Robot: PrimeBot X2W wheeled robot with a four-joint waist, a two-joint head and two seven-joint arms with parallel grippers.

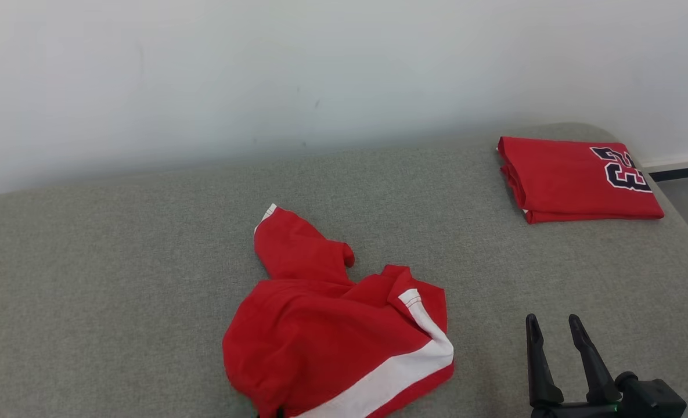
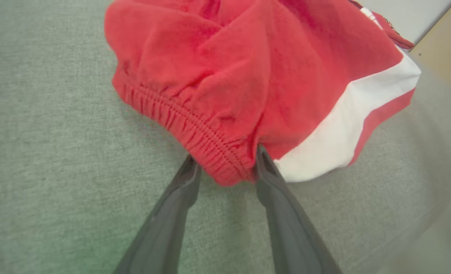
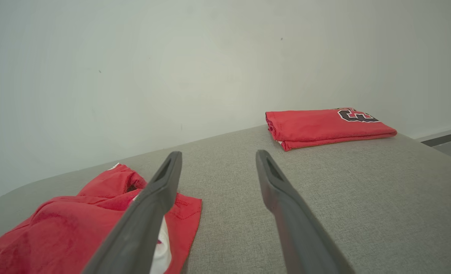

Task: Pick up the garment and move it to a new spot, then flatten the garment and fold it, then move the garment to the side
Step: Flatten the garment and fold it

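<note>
Left gripper (image 2: 225,154) straddles the elastic band (image 2: 195,129) of the red garment (image 1: 320,331) at six o'clock on grey upholstery (image 1: 117,290), grip unclear; right gripper (image 1: 553,319) gapes; folded jersey (image 1: 576,180) at two o'clock by white wall (image 1: 262,69).

A grey woven surface (image 1: 117,278) carries a crumpled red garment (image 1: 320,342), lying well apart from a folded red jersey (image 1: 570,180).

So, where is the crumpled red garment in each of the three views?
Head view: the crumpled garment, bottom centre.
Left wrist view: upper middle, elastic hem between the left gripper's fingers.
Right wrist view: bottom left, partly behind a finger of the right gripper.
Shared landmark: its white stripe.
</note>
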